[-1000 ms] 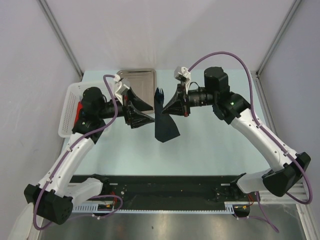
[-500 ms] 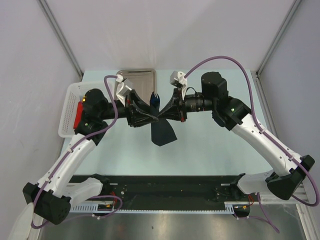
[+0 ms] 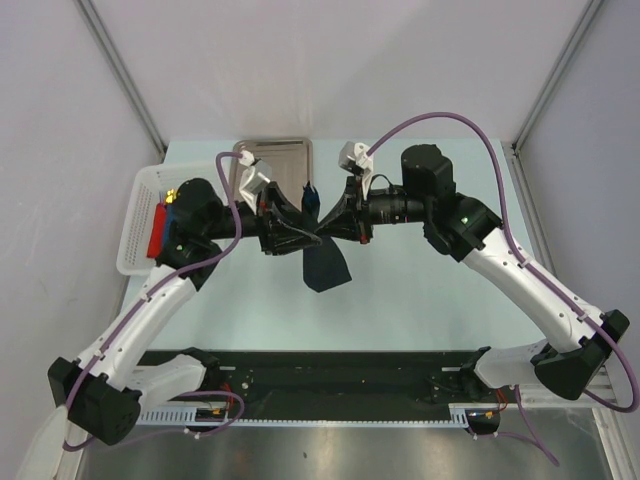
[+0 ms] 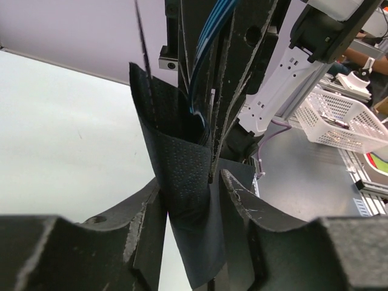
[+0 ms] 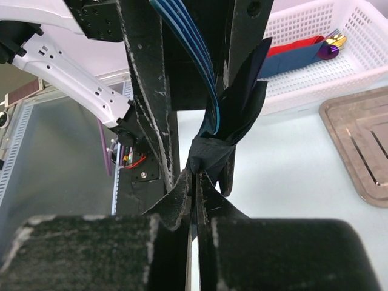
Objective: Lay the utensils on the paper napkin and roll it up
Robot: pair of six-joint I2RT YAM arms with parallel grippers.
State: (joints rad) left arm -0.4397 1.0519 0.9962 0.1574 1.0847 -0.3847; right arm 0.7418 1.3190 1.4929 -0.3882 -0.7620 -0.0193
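Both grippers meet above the middle of the table. The black paper napkin [image 3: 325, 265] is folded round the bright blue utensil [image 3: 310, 193], whose tip sticks out at the top, and its loose end hangs down. My right gripper [image 3: 328, 230] is shut on a pinch of the napkin [image 5: 212, 151], with the blue utensil [image 5: 188, 51] just beyond its tips [image 5: 195, 176]. My left gripper [image 3: 308, 230] is closing on the folded napkin [image 4: 185, 182] between both fingers [image 4: 233, 194]. The blue utensil [image 4: 197, 91] shows inside the fold. The dark purple utensil is hidden.
The steel tray [image 3: 280, 158] lies at the back behind the grippers and shows in the right wrist view [image 5: 357, 139]. A white basket [image 3: 138, 215] at the left edge holds flat red and blue pieces [image 5: 291, 51]. Grey walls stand on both sides.
The right gripper moved the napkin and utensil slightly leftward, toward the left gripper. The left gripper came in round the napkin. The napkin's hanging end shifted left.
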